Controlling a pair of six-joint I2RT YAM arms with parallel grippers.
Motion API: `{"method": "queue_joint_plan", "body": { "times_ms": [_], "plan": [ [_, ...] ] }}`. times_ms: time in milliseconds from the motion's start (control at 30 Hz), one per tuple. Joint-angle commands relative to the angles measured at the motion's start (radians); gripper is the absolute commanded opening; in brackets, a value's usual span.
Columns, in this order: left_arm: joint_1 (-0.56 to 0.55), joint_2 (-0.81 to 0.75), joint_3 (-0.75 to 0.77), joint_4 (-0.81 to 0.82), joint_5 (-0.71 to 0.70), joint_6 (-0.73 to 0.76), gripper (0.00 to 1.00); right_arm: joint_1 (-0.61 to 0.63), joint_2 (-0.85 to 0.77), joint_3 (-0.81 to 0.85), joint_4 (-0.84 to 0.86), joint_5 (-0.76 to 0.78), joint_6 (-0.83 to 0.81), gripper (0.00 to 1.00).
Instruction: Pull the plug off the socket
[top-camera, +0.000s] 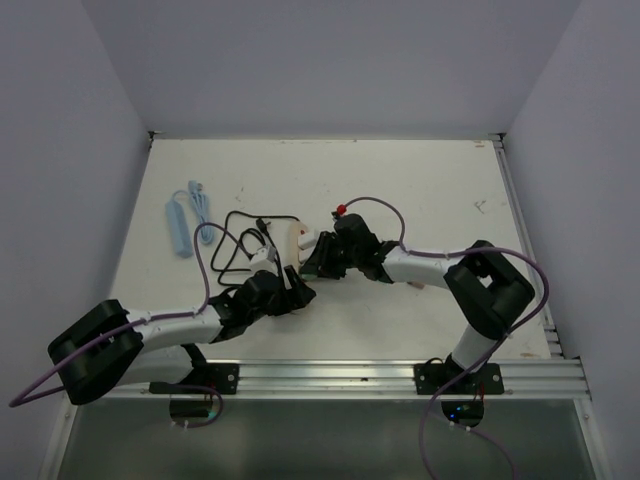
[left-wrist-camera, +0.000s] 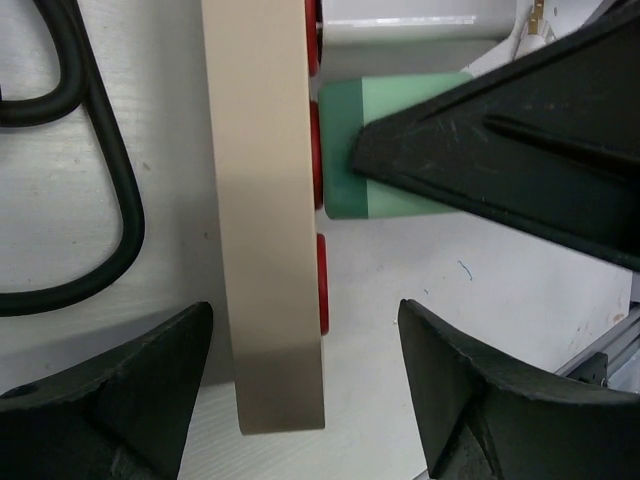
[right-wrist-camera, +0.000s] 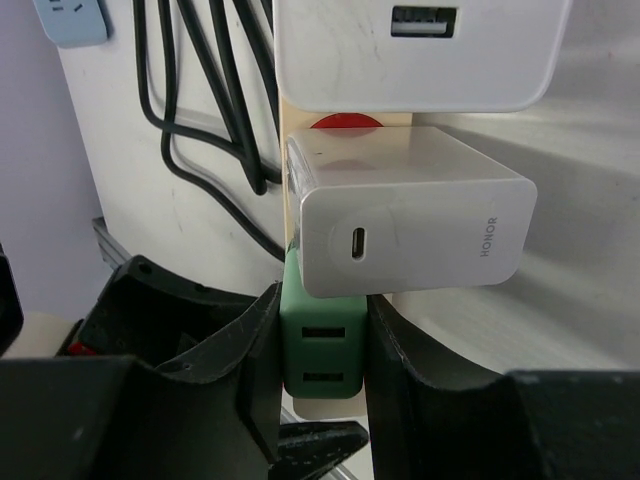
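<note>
The socket (top-camera: 285, 245) is a long beige strip (left-wrist-camera: 265, 200) with red marks along one side. A green plug (right-wrist-camera: 322, 360) sits in it near its end, under a white charger (right-wrist-camera: 410, 220). My right gripper (right-wrist-camera: 322, 310) is shut on the green plug (left-wrist-camera: 345, 150), one finger pressed on each side. My left gripper (left-wrist-camera: 305, 320) is open and straddles the strip's near end, with neither finger touching it. In the top view the two grippers meet at the strip, left (top-camera: 297, 293) and right (top-camera: 322, 262).
A second white charger (right-wrist-camera: 420, 50) sits in the strip further along. The strip's black cord (left-wrist-camera: 110, 180) loops on the table beside it (top-camera: 235, 245). A light blue power strip (top-camera: 178, 225) lies at the far left. An aluminium rail (top-camera: 340, 378) runs along the near edge.
</note>
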Motion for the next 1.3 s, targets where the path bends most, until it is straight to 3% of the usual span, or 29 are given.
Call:
{"method": "queue_joint_plan", "body": {
  "times_ms": [0,233,533,733,933,1267],
  "plan": [
    [-0.002,0.027,0.017,-0.091,-0.040,0.030,0.79,0.031,-0.074,-0.031,0.034,-0.006,0.020,0.00],
    [-0.002,0.087,0.040,-0.066,-0.026,0.030,0.73,0.063,-0.124,-0.067,0.056,0.006,0.063,0.00],
    [0.000,0.122,0.006,-0.027,0.011,0.023,0.59,0.064,-0.144,-0.071,0.051,0.024,0.077,0.00],
    [-0.002,0.122,-0.006,-0.025,0.013,0.018,0.36,0.066,-0.141,-0.068,0.063,0.018,0.094,0.00],
    [0.000,0.122,-0.006,-0.034,0.014,0.015,0.01,0.061,-0.160,-0.062,0.040,0.024,0.094,0.00],
    [0.009,0.144,-0.006,-0.129,-0.027,-0.062,0.00,0.032,-0.250,-0.100,0.034,0.027,0.120,0.00]
  ]
}}
